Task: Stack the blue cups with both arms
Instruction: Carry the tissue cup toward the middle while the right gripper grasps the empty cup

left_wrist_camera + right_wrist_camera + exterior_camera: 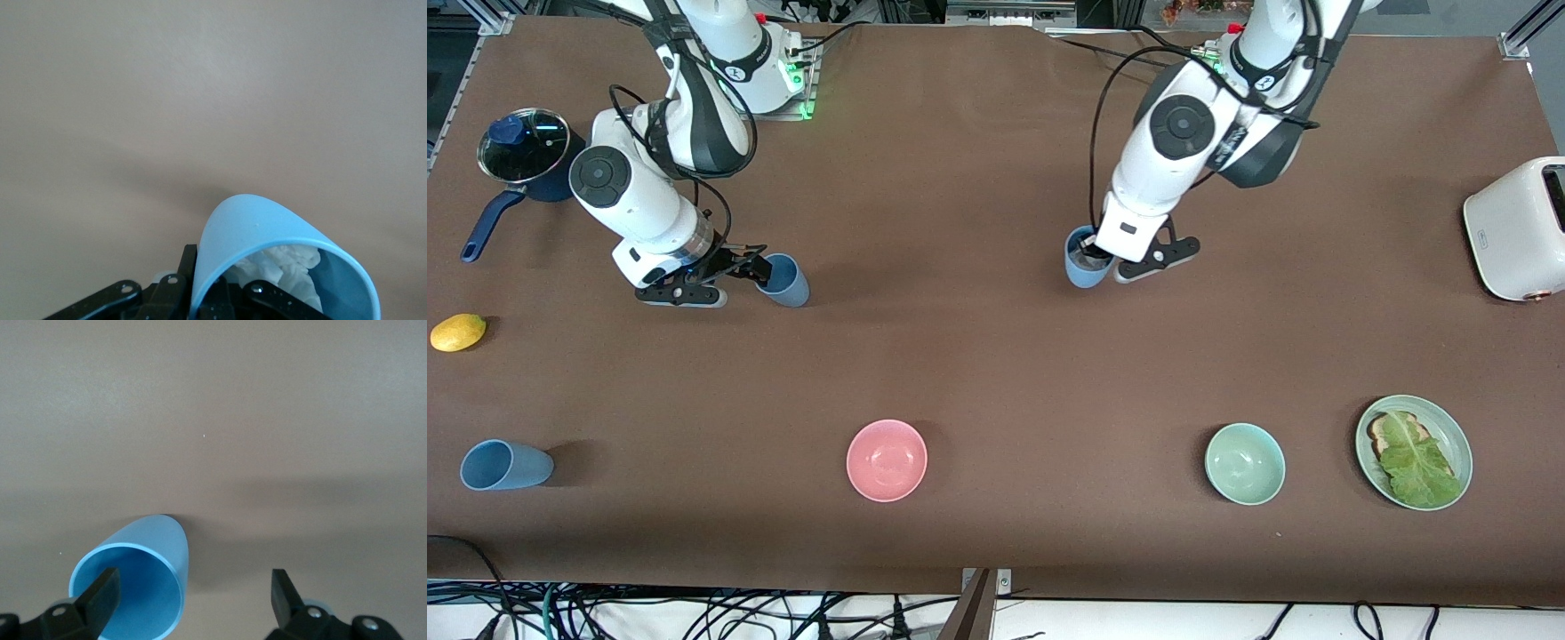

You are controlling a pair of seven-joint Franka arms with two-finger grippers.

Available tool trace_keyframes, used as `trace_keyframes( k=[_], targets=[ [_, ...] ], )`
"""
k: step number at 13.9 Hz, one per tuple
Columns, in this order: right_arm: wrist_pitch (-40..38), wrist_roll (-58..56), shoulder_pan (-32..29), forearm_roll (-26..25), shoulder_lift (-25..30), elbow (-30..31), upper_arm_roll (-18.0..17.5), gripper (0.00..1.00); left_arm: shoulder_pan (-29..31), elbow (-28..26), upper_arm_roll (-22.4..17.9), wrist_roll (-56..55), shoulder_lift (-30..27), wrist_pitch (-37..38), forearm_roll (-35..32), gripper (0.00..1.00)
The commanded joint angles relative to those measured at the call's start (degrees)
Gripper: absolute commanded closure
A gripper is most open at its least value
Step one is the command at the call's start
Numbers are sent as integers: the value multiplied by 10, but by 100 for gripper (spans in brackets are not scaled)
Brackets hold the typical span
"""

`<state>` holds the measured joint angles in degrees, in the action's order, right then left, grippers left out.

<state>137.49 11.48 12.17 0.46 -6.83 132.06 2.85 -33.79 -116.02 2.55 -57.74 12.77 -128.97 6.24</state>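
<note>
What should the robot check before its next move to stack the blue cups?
1. Left gripper has the sky-blue plastic cup: ok, jaws shut on its wall.
2. Right gripper has the slate-blue plastic cup: not ok, jaws are open at its rim.
3. Sky-blue cup is empty for nesting: not ok, a white crumpled wad sits inside.
4. Slate-blue cup stands upright: ok.
5. The spare blue cup is out of the way: ok. It lies on its side, nearer the front camera, at the right arm's end of the table.
</note>
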Motion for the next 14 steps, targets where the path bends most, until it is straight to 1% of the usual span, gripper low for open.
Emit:
trace_keyframes(
  k=[1,4,8,12,14],
  targets=[
    [9,1,-2,9,16,25,-7,0,-41,19,-8,-70,47,-49,-17,100],
    [8,-9,-2,8,8,26,-14,0,-77,19,-8,-120,88,-119,-16,100],
    [8,-10,-2,5,-4,26,-14,0,-86,23,-9,-130,122,-165,-10,100],
    [13,-10,-2,4,-20,26,-14,0,-102,76,-10,-173,174,-172,-12,100],
    [13,-10,-1,4,-21,25,-14,0,-103,80,-10,-178,181,-172,-15,100]
  ],
)
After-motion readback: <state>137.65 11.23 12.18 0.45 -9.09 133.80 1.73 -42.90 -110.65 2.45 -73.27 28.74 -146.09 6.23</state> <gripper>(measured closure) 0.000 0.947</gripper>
